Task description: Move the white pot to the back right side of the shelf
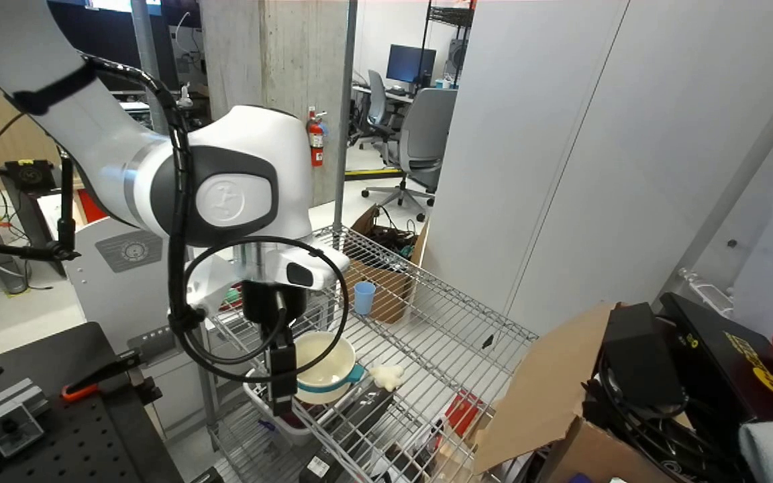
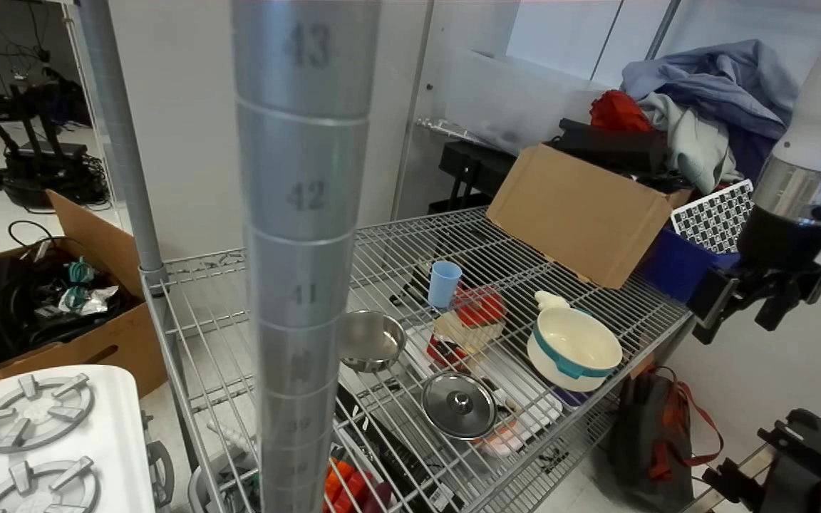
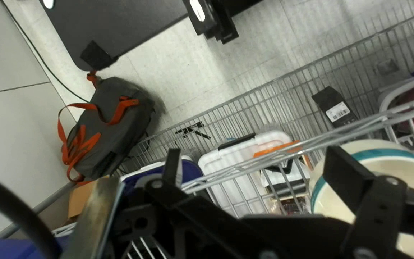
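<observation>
White pot is resting on the wire shelf close to one edge, hollow facing up. Gripper is hanging apart from it, higher and to the right in an exterior view, jaws spread wide. Hidden parts: in an exterior view the gripper is covering the pot's left side, and a black cable is looping across it; in the wrist view the pot is running out at the right border, the gripper masking part of its rim. In an exterior view a numbered metal post is hiding a strip of shelf and the left edge of a steel pan. Items below the shelf are showing in slices between wires, mostly hard to name. Materials: pot is showing smooth cream-white walls, a teal band and teal handles; lid is lying on the shelf, round and dark with a bright rim and central knob; cream lobed piece is lying just beside the pot, contact unclear.
</observation>
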Controlling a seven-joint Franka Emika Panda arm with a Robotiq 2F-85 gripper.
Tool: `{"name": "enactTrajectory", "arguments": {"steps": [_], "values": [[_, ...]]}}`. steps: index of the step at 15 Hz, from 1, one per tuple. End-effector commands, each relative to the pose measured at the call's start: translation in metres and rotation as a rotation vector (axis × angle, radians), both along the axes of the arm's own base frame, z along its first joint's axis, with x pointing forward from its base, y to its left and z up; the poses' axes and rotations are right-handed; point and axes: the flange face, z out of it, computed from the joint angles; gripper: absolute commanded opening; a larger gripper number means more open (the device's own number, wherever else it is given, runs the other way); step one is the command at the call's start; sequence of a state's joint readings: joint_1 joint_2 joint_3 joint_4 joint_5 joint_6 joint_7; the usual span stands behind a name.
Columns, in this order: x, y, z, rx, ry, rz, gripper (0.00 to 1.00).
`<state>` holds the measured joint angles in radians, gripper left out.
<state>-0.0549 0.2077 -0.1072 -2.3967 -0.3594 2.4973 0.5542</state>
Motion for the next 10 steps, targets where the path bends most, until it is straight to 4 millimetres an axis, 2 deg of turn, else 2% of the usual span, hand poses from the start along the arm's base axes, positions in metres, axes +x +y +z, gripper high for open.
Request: {"name": "enactTrajectory", "arguments": {"steps": [1, 5, 10], "values": [[0.036, -0.009, -0.014, 0.027, -0.057, -0.045, 1.00], [0.063, -0.008, -0.045, 0.056, -0.078, -0.084, 1.00], [0.085, 0.005, -0.093, 0.082, -0.055, -0.097, 1.00]]}}
